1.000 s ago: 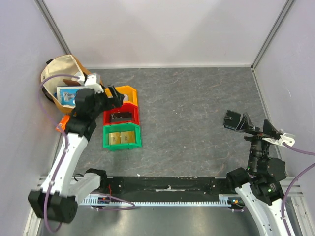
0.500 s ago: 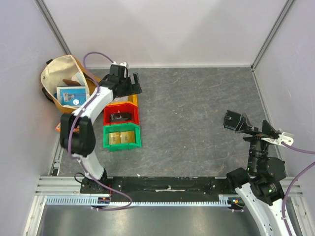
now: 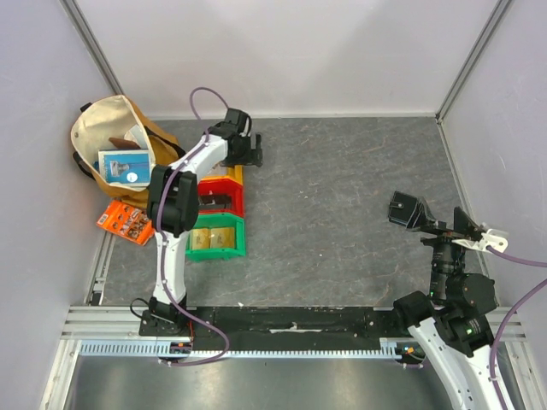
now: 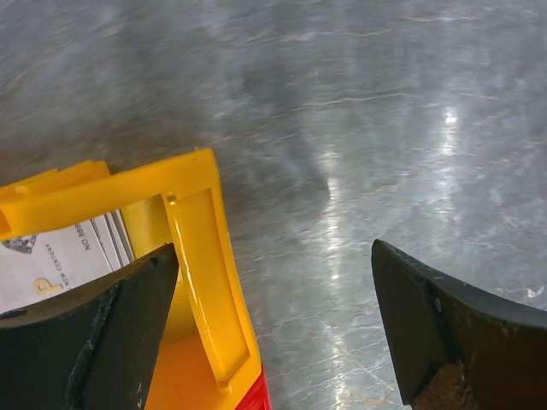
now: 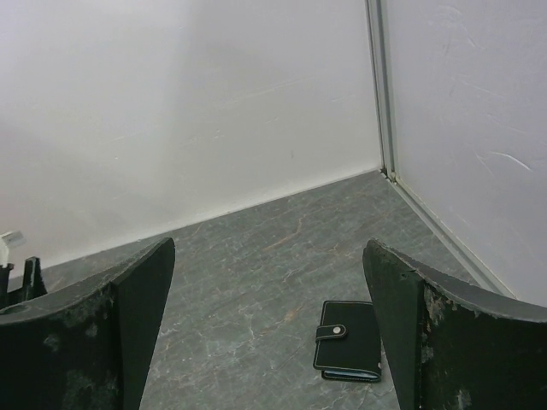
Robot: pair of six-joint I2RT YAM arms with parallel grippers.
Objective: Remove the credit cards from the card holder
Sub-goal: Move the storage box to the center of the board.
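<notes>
Up top: left gripper (image 3: 248, 154) stretched far out, over the far corner of the yellow bin (image 3: 224, 173); right gripper (image 3: 403, 210) raised, well apart. 
Left wrist: spread wide above bin rim and bare table (image 4: 359, 128), gripping nothing. 
Right wrist: spread wide too, empty. Beyond, between the fingers, the card holder (image 5: 349, 340), closed, flat on the table near the right wall (image 5: 461, 128).

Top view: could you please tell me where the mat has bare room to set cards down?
The widest bare patch of mat lies between the row of bins and the right gripper, running back to the far wall. The near strip along the rail is free too. The left is crowded: bag, orange packet, left gripper. The card holder lies toward the right wall.
</notes>
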